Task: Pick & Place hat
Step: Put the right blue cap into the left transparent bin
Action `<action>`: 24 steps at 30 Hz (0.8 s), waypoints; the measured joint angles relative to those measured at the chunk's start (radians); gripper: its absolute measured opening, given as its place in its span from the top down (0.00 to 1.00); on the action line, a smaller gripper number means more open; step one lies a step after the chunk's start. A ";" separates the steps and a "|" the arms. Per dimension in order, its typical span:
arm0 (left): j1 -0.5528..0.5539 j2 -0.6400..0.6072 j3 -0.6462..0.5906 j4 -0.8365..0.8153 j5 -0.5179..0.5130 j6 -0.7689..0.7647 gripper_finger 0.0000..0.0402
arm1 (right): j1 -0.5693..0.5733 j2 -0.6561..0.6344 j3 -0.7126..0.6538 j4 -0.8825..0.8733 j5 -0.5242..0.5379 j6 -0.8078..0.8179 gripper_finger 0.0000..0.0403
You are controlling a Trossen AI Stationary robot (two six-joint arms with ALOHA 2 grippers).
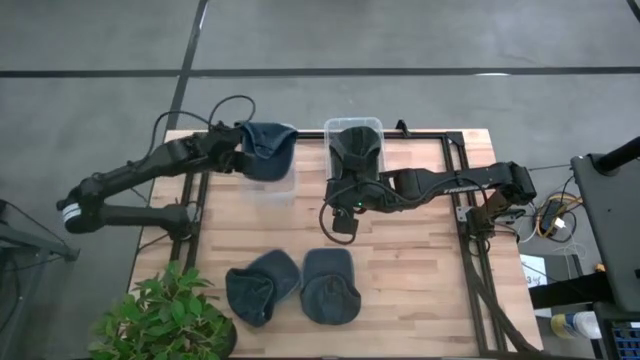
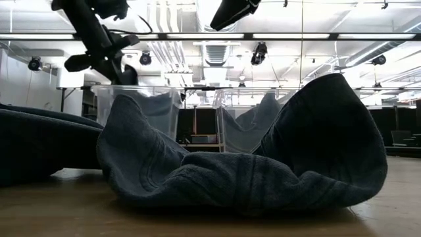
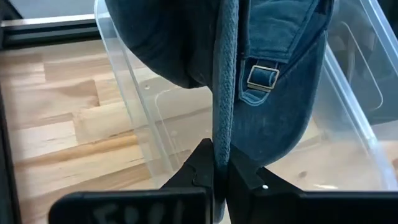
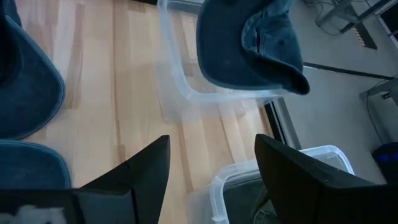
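Observation:
My left gripper [image 1: 238, 150] [image 3: 221, 167] is at the table's far left and shut on a blue denim hat [image 1: 270, 150] [image 3: 283, 106] above a clear plastic bin [image 1: 272, 185] [image 3: 155, 124]. The hat's strap buckle [image 3: 261, 77] faces the wrist camera. My right gripper [image 1: 345, 208] [image 4: 211, 174] hovers open over bare wood just near of a second clear bin [image 1: 355, 128], which holds a dark hat [image 1: 358, 150]. Two more dark blue hats [image 1: 262, 287] [image 1: 330, 287] lie on their brims and crowns near the table's front edge and fill the low view [image 2: 250, 164]. My left gripper pinches the denim hat's ribbed rim edge [image 3: 224, 124] between its two fingers, coming steeply down from the table's left. The hat hangs past the fingertips over the bin's opening, crown side turned away. I cannot tell whether it touches the bin.
A potted plant [image 1: 165, 315] stands at the near left corner. A black metal frame [image 1: 470, 190] borders the table's right and far sides. Bare wood [image 1: 420, 270] lies open at the near right. Cables and equipment [image 1: 560, 215] sit off the right edge.

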 joint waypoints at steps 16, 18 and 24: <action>0.000 0.045 0.017 -0.063 0.051 0.001 0.93 | 0.000 0.000 -0.001 -0.012 -0.002 0.016 0.43; 0.000 0.045 0.017 -0.064 0.051 0.021 0.93 | 0.000 0.000 -0.001 -0.019 -0.001 0.016 0.43; -0.002 0.048 0.016 -0.070 0.053 0.083 0.89 | 0.000 0.000 -0.001 -0.026 -0.001 0.031 0.43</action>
